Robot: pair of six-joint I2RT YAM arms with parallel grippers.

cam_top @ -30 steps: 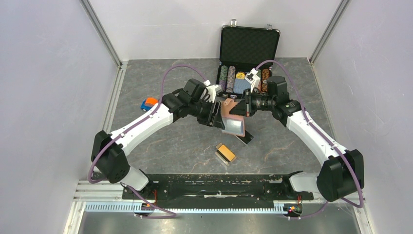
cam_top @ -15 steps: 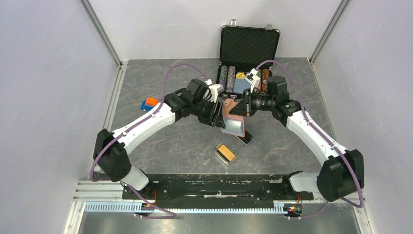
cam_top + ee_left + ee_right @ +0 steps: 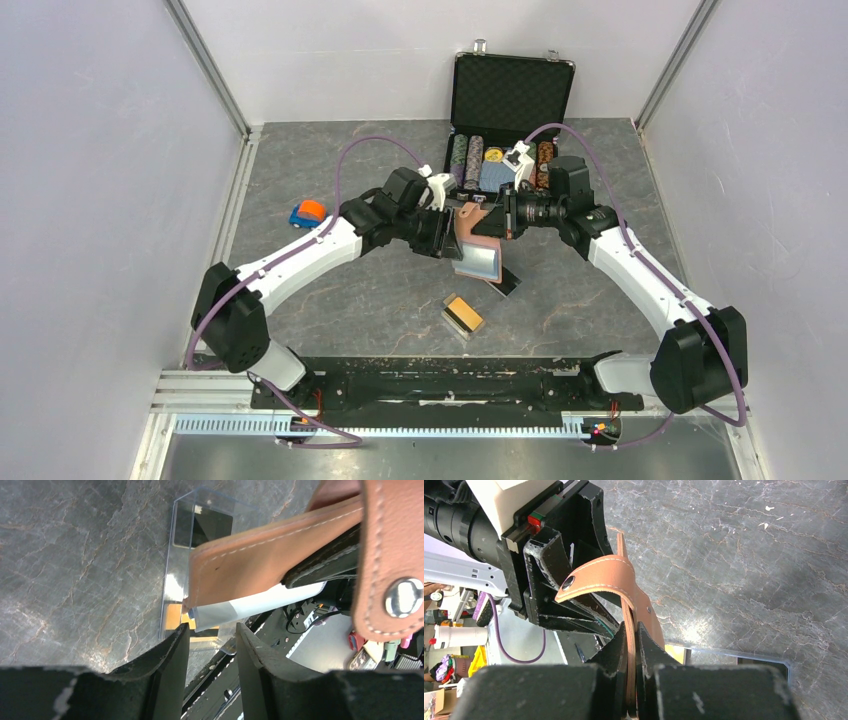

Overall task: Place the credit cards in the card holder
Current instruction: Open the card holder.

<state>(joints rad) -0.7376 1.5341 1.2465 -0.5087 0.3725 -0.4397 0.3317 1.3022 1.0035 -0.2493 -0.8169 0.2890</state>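
Note:
My right gripper (image 3: 498, 220) is shut on the tan leather card holder (image 3: 476, 232) and holds it open above the table; in the right wrist view (image 3: 631, 626) the leather (image 3: 640, 605) is pinched between the jaws, its snap tab (image 3: 596, 575) curling left. My left gripper (image 3: 446, 238) is open and empty beside the holder's left edge. In the left wrist view (image 3: 212, 628) the holder (image 3: 260, 555) and its pale clear sleeve (image 3: 250, 606) sit just beyond the fingertips. A gold-orange credit card (image 3: 464, 311) lies in a clear box below. A black card (image 3: 506, 282) lies under the holder.
An open black poker-chip case (image 3: 512, 92) with chips and a blue deck stands at the back. A small blue-and-orange object (image 3: 307, 212) lies at the left. The clear box (image 3: 172, 580) shows a gold and a black card. The rail runs along the near edge.
My left arm has shifted slightly down and right, bringing its open gripper closer to the holder. The right gripper and the holder have stayed put.

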